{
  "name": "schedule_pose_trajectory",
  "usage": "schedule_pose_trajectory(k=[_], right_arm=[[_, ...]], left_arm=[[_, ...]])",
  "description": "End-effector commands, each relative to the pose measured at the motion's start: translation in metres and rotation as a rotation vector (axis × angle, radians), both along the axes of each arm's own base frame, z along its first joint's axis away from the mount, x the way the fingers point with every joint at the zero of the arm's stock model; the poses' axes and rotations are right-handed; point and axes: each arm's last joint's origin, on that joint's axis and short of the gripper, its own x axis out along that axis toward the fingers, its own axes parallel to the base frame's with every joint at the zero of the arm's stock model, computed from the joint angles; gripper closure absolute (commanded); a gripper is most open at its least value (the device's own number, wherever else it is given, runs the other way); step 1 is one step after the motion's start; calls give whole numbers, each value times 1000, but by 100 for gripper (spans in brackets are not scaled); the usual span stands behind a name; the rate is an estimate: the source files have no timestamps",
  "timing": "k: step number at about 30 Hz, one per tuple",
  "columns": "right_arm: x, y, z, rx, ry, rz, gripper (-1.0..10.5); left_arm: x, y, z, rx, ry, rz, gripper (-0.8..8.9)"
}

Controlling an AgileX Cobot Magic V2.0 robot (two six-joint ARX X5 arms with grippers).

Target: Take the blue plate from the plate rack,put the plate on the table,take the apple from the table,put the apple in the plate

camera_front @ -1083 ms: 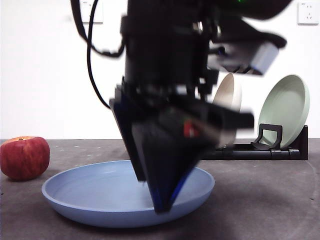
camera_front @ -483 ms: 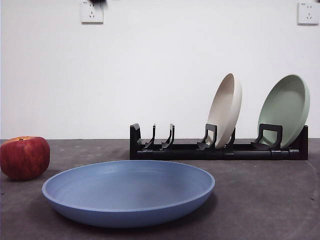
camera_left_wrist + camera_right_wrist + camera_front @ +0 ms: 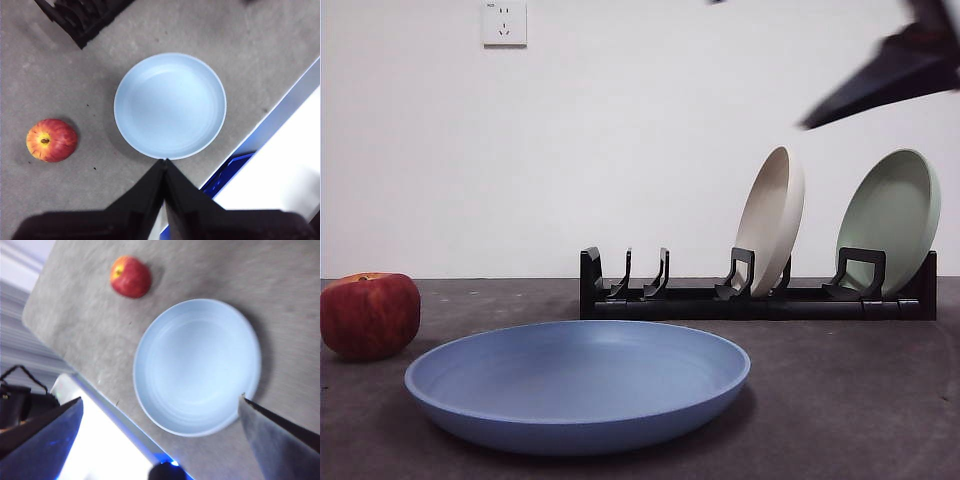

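Blue plate (image 3: 577,385) lies flat on the desk (image 3: 840,400), nearest the front edge, empty. Apple (image 3: 368,315) sits upright at about 10 o'clock from the plate, near it but not touching. Plate rack (image 3: 755,295) stands farther back at 1 o'clock, holding a cream plate (image 3: 772,218) and a pale green plate (image 3: 892,218); its other slots are empty.

Judgement: placing is done and the apple pick is next.

Left gripper (image 3: 165,167) hangs high over the plate's near rim, fingers together. Right gripper (image 3: 160,412) is also high, fingers spread wide.

Open desk surrounds the apple. The desk edge runs close beside the plate.
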Motion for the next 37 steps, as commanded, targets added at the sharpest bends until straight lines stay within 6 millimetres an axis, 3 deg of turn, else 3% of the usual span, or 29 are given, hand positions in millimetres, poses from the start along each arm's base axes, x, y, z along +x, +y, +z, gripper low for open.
schedule_pose_trajectory(k=[1,13,17,20,26,31,37], right_arm=[[6,28,0,-40,2,41,278],[38,144,19,-153,-214,262,273],[51,179,22,-152,-271,294,150],[61,203,19,-159,-317,310,146],[84,244,1,-147,-371,297,119],[104,275,-31,-156,-384,284,119],[113,295,-75,-166,-369,287,118]], left_arm=[[-5,13,6,-68,-5,27,822],[-30,78,20,-344,-27,93,822],[-36,94,21,-398,-45,99,822],[-40,105,21,-430,-57,99,822],[-45,118,11,-453,-69,111,821],[-47,123,-20,-412,-62,156,822],[-56,147,-32,-470,-155,271,821]])
